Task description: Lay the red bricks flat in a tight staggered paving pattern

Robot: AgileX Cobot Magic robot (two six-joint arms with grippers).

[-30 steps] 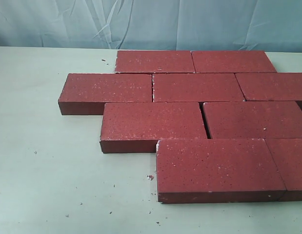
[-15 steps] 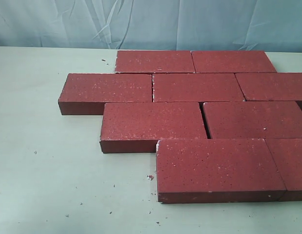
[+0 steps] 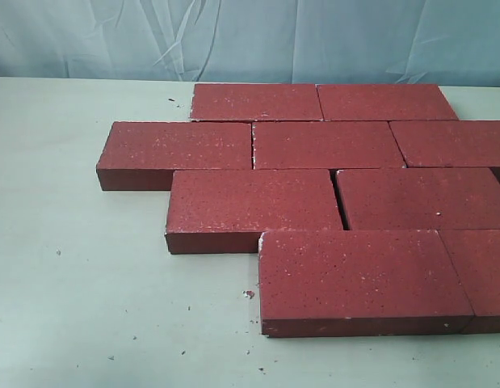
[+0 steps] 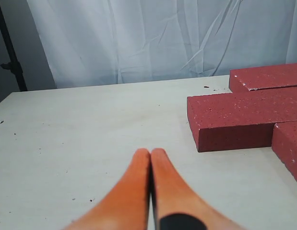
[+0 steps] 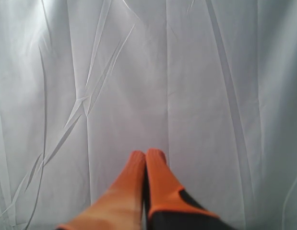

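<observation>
Several red bricks point(image 3: 330, 145) lie flat on the pale table point(image 3: 80, 275) in staggered rows, filling the right half of the exterior view. Most joints are tight; a narrow dark gap point(image 3: 339, 199) shows between the two bricks of the third row. The nearest brick point(image 3: 359, 275) has a chipped whitish corner. Neither arm appears in the exterior view. In the left wrist view, my left gripper point(image 4: 150, 152) is shut and empty, well above bare table, apart from the end brick point(image 4: 239, 117). My right gripper point(image 5: 147, 154) is shut and empty, facing only the curtain.
A wrinkled pale curtain point(image 3: 250, 36) hangs behind the table. Small crumbs point(image 3: 248, 294) lie scattered on the table near the front brick. A dark stand pole point(image 4: 9, 48) stands beyond the table's edge in the left wrist view.
</observation>
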